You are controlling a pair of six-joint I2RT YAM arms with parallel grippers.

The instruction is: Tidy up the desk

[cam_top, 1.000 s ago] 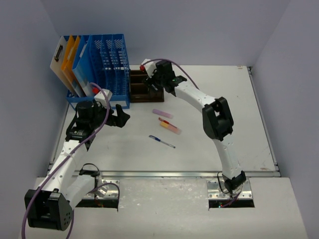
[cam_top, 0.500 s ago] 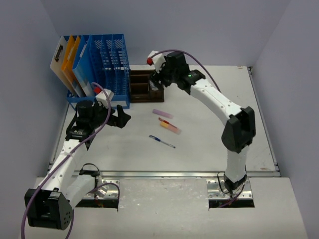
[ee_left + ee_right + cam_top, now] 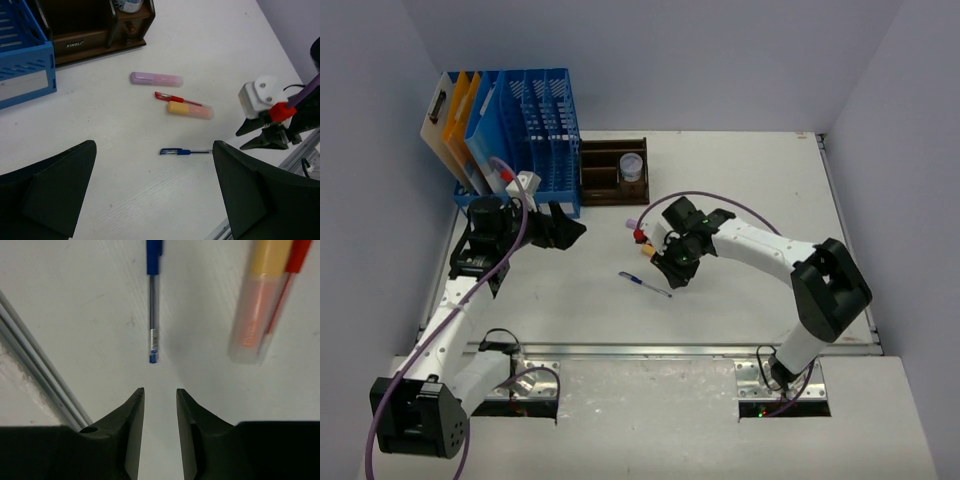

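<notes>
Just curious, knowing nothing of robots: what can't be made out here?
Left wrist view: orange highlighter blurred; cup in the wooden tray cut off by the top edge.
Right wrist view: blue pen, far end cut off by the top edge.
Top view: highlighter mostly covered by the right gripper.

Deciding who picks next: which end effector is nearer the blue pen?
Right. The right end effector sits just off one end of the blue pen; the left end effector hangs farther off, beside the file rack.

Left fingers (image 3: 55,195) spread wide, right arm (image 3: 765,243) bent low, right fingers (image 3: 125,440) narrowly parted
</notes>
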